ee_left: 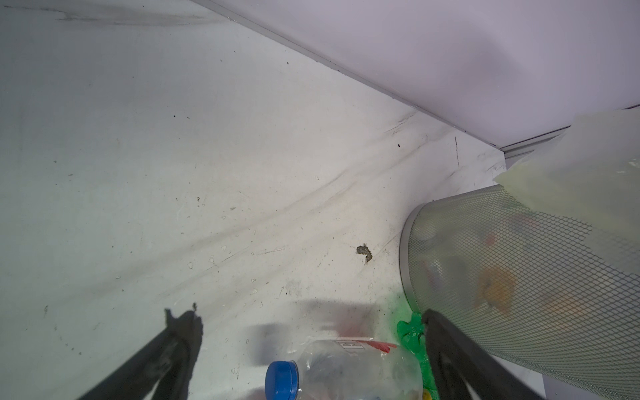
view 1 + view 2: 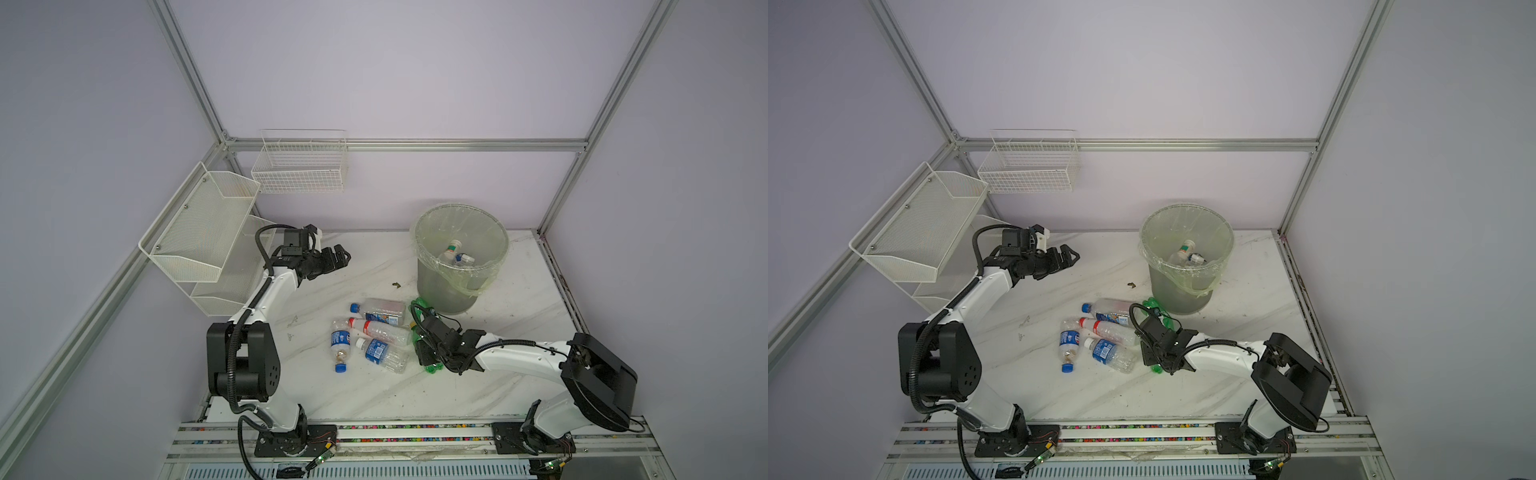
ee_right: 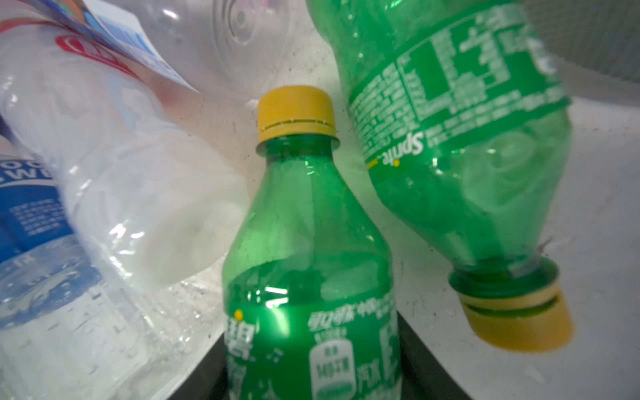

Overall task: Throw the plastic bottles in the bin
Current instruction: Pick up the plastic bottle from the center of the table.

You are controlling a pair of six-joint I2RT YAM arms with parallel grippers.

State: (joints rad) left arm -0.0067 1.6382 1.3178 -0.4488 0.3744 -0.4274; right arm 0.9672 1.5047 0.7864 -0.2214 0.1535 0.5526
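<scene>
Broadly, the white marbled table (image 2: 374, 395) carries the bin (image 2: 440, 291) toward its far side, with at least two bottles (image 2: 455, 251) already lying in its bagged bottom. The left gripper (image 2: 341, 257) hangs above bare table well away from the pile, its claw spread wide and empty. The right gripper (image 2: 422, 353) is down at the pile beside the bin's foot. In the right wrist view its dark jaws flank the labelled body of a green bottle (image 3: 308, 242), and they have clenched on it. A second green bottle (image 3: 450, 138) lies just beside it, against the bin. Four clear bottles (image 2: 384, 330) lie touching in a cluster on the other side. These look empty, light and thin-walled, so a hard squeeze would likely buckle them or squirt them free. The stiffer shoulder below the yellow cap (image 3: 296, 110) seems the surer hold.
</scene>
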